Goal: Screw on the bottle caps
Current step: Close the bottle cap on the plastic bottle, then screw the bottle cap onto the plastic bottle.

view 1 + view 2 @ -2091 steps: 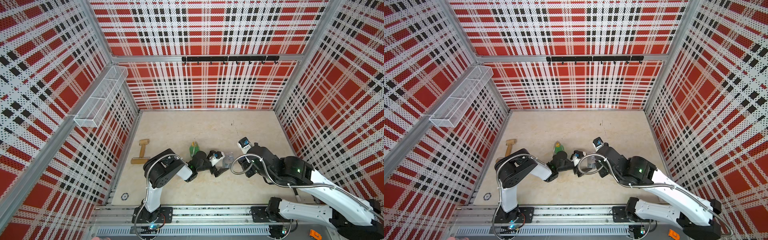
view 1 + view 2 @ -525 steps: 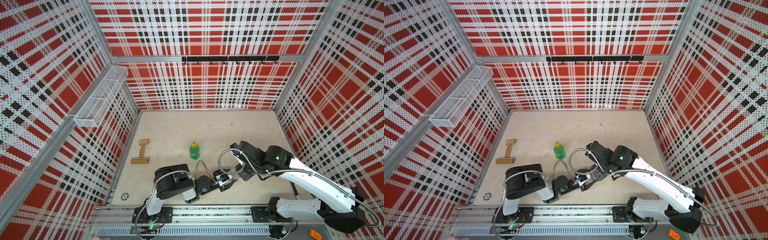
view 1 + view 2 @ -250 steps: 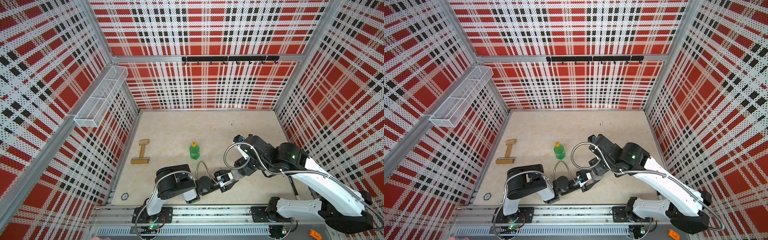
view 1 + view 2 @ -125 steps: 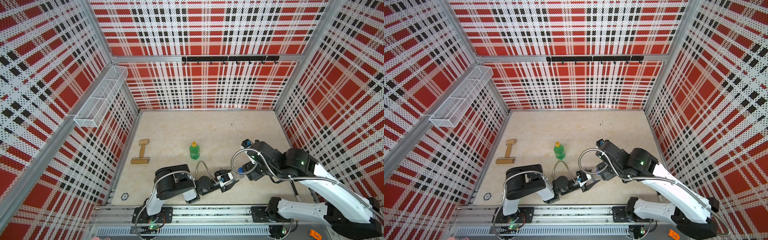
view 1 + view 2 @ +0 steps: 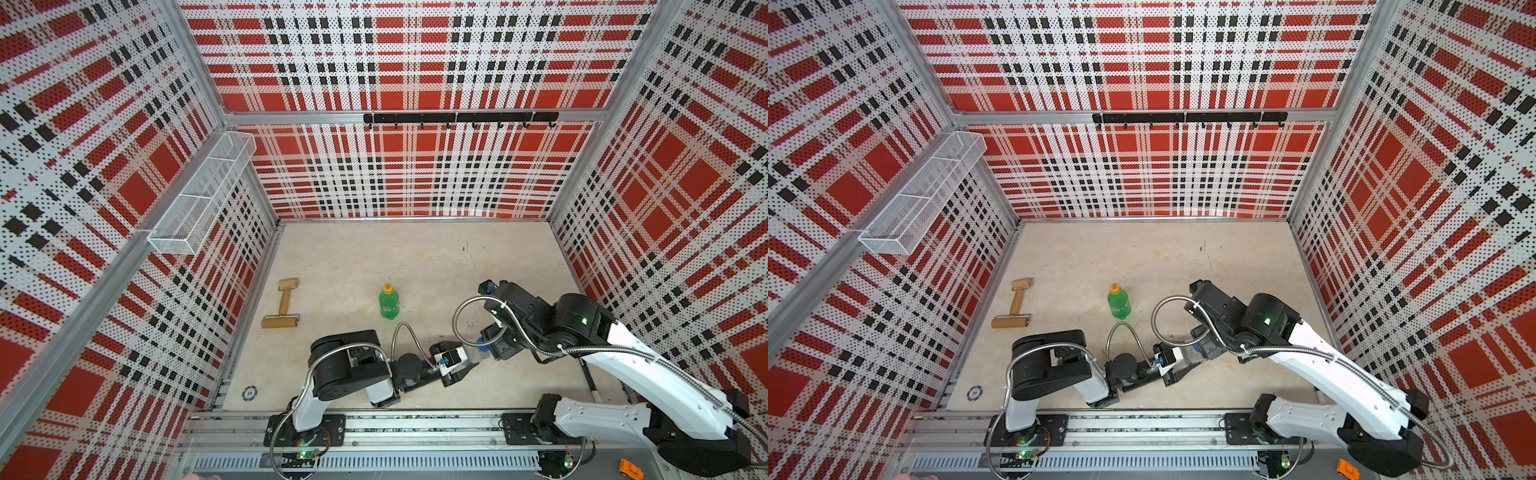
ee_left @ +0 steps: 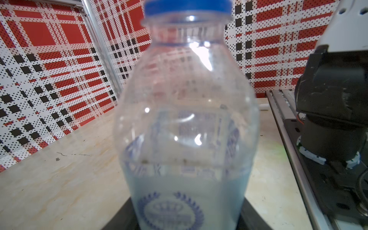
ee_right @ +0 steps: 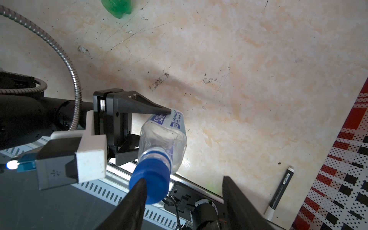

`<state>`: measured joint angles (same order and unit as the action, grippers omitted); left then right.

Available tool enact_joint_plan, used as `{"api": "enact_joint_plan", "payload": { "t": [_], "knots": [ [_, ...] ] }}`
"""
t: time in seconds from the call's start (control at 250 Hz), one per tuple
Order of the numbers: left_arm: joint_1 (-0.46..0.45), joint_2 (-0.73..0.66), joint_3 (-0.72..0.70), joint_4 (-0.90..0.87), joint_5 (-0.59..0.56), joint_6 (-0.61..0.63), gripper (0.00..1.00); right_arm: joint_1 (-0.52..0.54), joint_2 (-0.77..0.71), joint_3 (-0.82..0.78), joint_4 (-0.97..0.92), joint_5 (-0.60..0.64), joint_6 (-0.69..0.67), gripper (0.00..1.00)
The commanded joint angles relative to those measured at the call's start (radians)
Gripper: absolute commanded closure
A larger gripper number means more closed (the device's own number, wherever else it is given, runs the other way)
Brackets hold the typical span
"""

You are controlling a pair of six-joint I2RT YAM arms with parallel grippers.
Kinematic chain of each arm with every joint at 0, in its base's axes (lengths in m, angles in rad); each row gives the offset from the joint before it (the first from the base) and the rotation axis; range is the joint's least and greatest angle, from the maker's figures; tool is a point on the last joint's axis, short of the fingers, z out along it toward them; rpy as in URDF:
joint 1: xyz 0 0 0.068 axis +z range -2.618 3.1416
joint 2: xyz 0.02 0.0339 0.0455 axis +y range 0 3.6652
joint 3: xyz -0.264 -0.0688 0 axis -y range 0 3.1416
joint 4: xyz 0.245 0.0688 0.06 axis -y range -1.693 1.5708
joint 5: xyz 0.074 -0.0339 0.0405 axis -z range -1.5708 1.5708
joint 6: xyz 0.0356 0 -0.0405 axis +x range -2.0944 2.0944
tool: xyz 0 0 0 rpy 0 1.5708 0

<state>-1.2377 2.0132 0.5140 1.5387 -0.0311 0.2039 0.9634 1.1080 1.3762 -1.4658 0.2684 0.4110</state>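
One bottle [image 7: 165,139] is clamped steady by the left gripper [image 7: 157,131] so the open right gripper [image 7: 184,180] can twist its cap [image 7: 151,179].

In the left wrist view the clear plastic bottle [image 6: 185,119] was blurred, its label unreadable, and its blue screw cap [image 6: 187,8] was cut by the edge. Of the translucent green plastic bottle, the right wrist view showed only the base.
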Motion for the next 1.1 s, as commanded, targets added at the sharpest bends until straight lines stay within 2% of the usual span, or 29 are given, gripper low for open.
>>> {"api": "enact_joint_plan", "payload": {
  "t": [0.0, 0.848, 1.096],
  "knots": [
    [-0.009, -0.024, -0.005, 0.041, 0.006, 0.000, 0.42, -0.005, 0.007, -0.009, 0.033, 0.016, -0.014, 0.36],
    [0.012, -0.047, -0.009, 0.041, 0.003, -0.019, 0.43, -0.010, -0.040, -0.069, 0.058, -0.002, -0.009, 0.37],
    [0.023, -0.047, -0.035, 0.040, 0.030, -0.006, 0.43, -0.010, -0.023, 0.084, 0.013, -0.016, -0.073, 0.36]
  ]
}}
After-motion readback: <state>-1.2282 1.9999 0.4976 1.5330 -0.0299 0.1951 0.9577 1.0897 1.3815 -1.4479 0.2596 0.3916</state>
